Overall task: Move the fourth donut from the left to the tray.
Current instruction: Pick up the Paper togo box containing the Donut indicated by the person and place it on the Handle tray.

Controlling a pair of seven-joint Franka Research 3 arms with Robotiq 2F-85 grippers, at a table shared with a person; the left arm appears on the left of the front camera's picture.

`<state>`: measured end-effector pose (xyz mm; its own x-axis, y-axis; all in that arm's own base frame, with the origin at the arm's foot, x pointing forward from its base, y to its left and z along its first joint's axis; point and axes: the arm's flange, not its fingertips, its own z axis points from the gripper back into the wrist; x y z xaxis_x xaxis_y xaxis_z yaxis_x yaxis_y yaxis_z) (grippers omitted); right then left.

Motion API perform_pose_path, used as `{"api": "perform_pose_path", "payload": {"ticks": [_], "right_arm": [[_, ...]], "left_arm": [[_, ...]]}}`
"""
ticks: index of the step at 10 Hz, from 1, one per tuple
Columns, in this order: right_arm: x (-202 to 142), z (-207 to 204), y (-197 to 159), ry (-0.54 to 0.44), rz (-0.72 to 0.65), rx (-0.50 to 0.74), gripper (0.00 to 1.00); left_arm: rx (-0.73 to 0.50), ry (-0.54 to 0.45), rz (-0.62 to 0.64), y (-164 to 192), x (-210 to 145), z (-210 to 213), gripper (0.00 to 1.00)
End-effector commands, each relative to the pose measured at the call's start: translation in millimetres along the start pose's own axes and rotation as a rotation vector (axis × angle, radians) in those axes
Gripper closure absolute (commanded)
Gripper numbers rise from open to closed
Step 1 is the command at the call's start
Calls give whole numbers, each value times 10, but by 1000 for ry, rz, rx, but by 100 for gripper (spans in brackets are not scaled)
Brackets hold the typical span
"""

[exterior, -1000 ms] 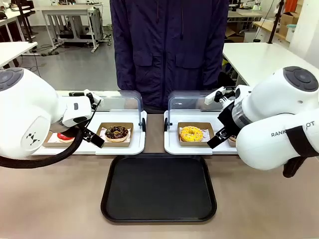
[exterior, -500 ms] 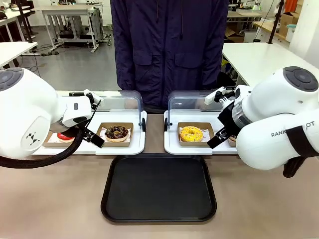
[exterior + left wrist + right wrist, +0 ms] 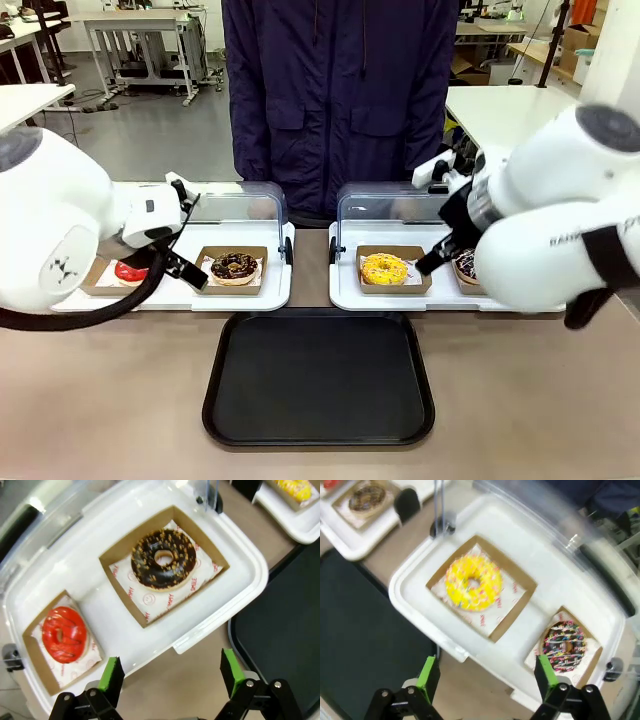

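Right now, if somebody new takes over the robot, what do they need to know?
Left gripper: open, empty.
Right gripper: open, empty, hovering by the front edge of the white plastic tray.
The dark chocolate ring donut with pink and white sprinkles sits in its brown cardboard holder on that white tray.
The large flat black rectangular tray holds no donut.
Done: nothing yet.
Right: grasp the sprinkled donut's holder, lift it, set it on the black tray.

Bright even overhead light, soft shadows; right wrist view motion-blurred, fourth donut (image 3: 565, 645) soft; glare on clear lid (image 3: 555, 522)
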<state>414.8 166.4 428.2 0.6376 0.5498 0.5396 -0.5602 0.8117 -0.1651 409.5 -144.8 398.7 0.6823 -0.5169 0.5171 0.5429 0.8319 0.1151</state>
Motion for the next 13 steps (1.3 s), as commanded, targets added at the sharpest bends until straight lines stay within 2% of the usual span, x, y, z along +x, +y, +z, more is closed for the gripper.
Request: {"api": "perform_pose_path", "payload": {"ticks": [1,3,5,7,9,10,12,13], "right_arm": [[280,399,-288,8,-59,30,0],[294,745,-767,-10,-61,109,0],[56,992,-1382,-88,4,246,0],[-401,1161,-2057,-203,36,343,0],[-884,1234,-2532,-301,0,410,0],[-1125,1309,-2781,-387,13,432,0],[-1406,1284,-2910,-468,26,470,0],[-1495,1297,-2985,-496,33,472,0]], "left_arm": [[-114,-1,-14,446,202,525,0],[-270,-34,-88,980,270,957,0],[-382,-110,-160,1634,55,1278,0],[-456,-232,-229,2342,-347,1489,0],[-481,-343,-223,2864,-788,1580,0],[-519,-416,-225,3130,-927,1583,0],[-555,-504,-199,3389,-1269,1614,0],[-555,-540,-190,3355,-1384,1597,0]]}}
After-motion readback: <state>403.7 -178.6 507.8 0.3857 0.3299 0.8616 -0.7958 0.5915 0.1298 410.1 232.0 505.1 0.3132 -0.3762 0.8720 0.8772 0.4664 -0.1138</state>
